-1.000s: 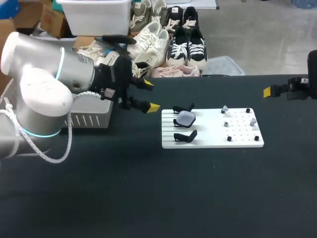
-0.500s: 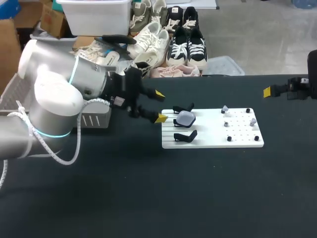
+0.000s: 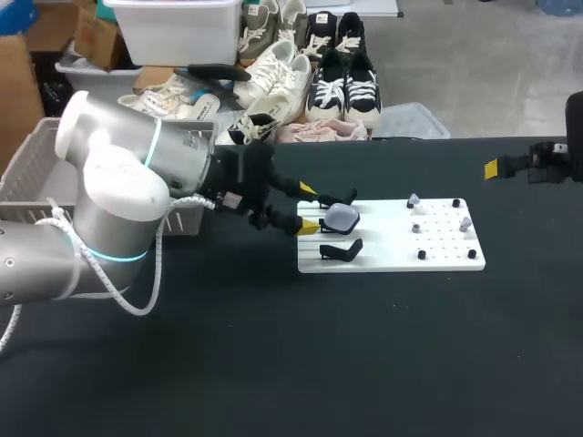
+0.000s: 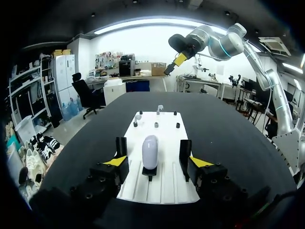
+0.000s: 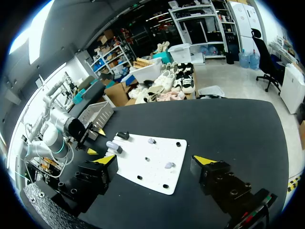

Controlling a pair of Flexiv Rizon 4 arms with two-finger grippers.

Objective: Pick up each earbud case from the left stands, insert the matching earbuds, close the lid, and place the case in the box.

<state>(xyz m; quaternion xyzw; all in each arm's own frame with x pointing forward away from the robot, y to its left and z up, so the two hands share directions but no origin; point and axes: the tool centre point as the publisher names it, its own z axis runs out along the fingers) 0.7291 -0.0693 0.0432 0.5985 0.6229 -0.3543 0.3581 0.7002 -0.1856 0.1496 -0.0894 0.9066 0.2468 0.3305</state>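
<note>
A pale lilac earbud case [image 3: 342, 217] sits on the middle black stand at the left end of the white board [image 3: 392, 257]. Black stands [image 3: 339, 198] behind it and in front of it [image 3: 342, 248] are bare. My left gripper [image 3: 309, 208] is open at the board's left edge. In the left wrist view the case [image 4: 150, 151] stands between the yellow-tipped fingers [image 4: 116, 161], with a gap on each side. Two small earbuds [image 3: 414, 200] [image 3: 465, 223] rest on pegs at the board's right. My right gripper [image 5: 155, 160] is open, high over the table's far right.
A grey slatted basket [image 3: 173, 219] stands at the table's left edge, behind my left arm. Small black pegs [image 3: 422, 254] dot the board's right half. Dark table surface lies open in front of the board and between it and my right arm [image 3: 547, 162].
My left arm has swung right from beside the basket to the stands, bringing its fingers to either side of the case. The right arm has not moved.
</note>
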